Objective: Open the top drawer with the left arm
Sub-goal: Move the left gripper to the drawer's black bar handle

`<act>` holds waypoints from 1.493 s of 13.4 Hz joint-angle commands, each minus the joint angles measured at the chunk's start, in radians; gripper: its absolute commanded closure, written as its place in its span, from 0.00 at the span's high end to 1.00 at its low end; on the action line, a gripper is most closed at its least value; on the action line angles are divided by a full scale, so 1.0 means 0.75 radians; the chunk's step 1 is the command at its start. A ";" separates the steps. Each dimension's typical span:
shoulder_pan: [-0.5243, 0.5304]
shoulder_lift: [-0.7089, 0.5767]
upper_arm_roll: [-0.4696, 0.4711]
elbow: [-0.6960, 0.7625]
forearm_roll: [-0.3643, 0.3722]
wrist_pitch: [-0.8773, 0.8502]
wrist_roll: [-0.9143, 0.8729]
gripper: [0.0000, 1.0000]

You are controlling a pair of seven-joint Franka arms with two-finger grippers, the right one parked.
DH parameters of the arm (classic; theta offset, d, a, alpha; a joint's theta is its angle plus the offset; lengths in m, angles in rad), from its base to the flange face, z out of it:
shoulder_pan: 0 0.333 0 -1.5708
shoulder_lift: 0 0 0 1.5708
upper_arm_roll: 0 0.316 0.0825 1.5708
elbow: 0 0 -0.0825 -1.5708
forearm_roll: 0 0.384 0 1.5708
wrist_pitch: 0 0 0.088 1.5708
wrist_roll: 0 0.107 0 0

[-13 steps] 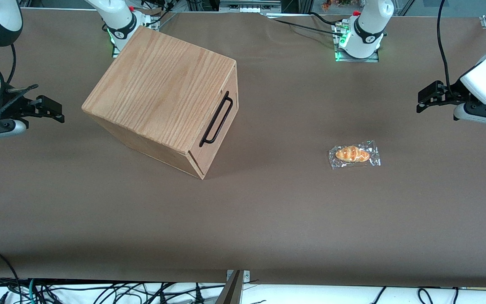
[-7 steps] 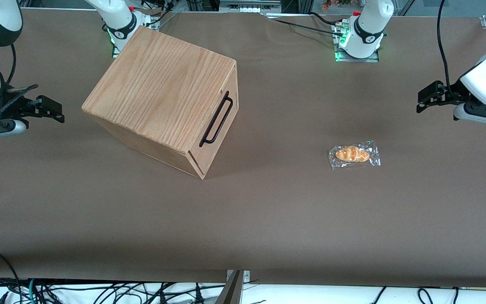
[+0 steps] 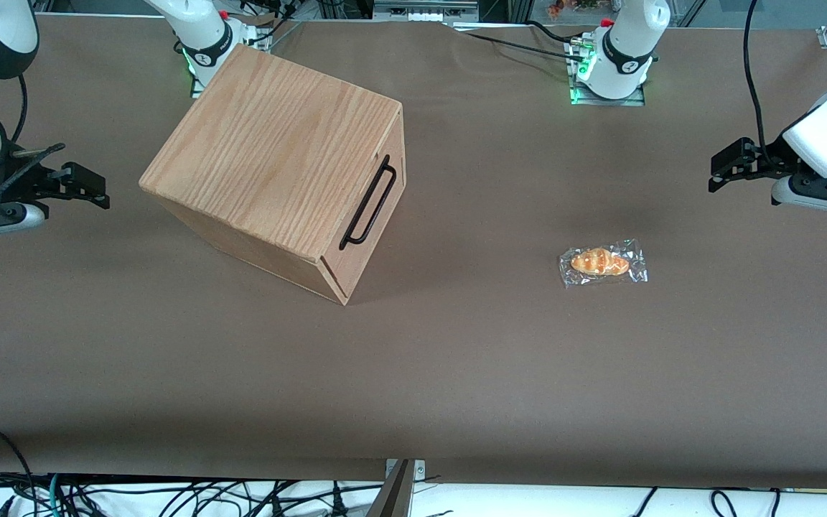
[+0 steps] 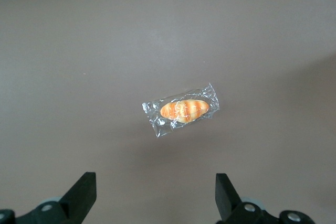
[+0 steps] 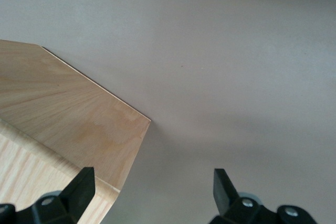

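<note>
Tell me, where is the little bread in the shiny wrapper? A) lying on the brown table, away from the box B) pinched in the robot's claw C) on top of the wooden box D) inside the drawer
A: the wrapped bread lies flat on the brown table, well apart from the wooden box, toward the working arm's end; the left gripper hovers open above the table, holding nothing.

Front view high, overlooks table (image 3: 456, 373); both wrist views face down.
</note>
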 commanded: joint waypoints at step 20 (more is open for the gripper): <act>-0.664 0.602 -0.128 0.155 -0.807 0.550 -0.387 1.00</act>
